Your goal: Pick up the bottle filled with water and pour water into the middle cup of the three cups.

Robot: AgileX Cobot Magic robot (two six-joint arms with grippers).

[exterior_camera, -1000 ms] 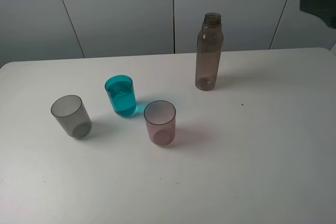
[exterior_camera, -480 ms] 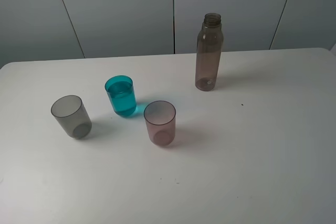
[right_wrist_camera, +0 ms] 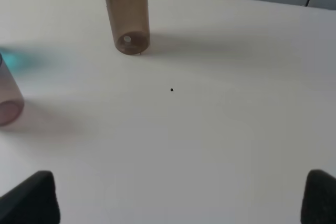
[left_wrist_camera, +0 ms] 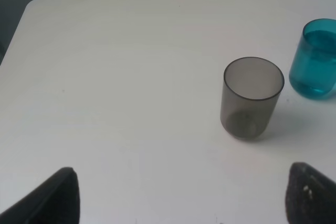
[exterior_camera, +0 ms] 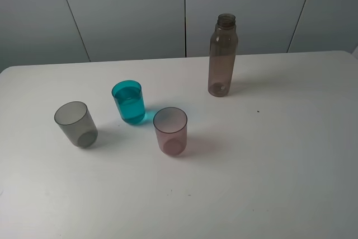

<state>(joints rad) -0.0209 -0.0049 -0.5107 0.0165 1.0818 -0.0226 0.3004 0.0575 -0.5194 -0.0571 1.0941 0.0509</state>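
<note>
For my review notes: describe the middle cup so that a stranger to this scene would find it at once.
On the white table, three tumblers stand in a loose row left of the tall brown bottle. The middle cup is the one farthest back, between the grey cup and the pink cup. It alone is teal-blue and holds water.

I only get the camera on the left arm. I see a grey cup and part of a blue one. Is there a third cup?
Observer: Yes, a pale pink cup stands on the table, nearest the camera in the high view.
Operator: Where's the bottle?
Observer: The bottle stands upright at the back, to the right of the cups, with no cap.
Operator: Is the other hand holding it?
Observer: No. The right gripper is wide open, with the bottle standing apart from it.
Operator: Is the pink cup full?
Observer: It looks empty. Only the teal-blue cup holds water.
</note>
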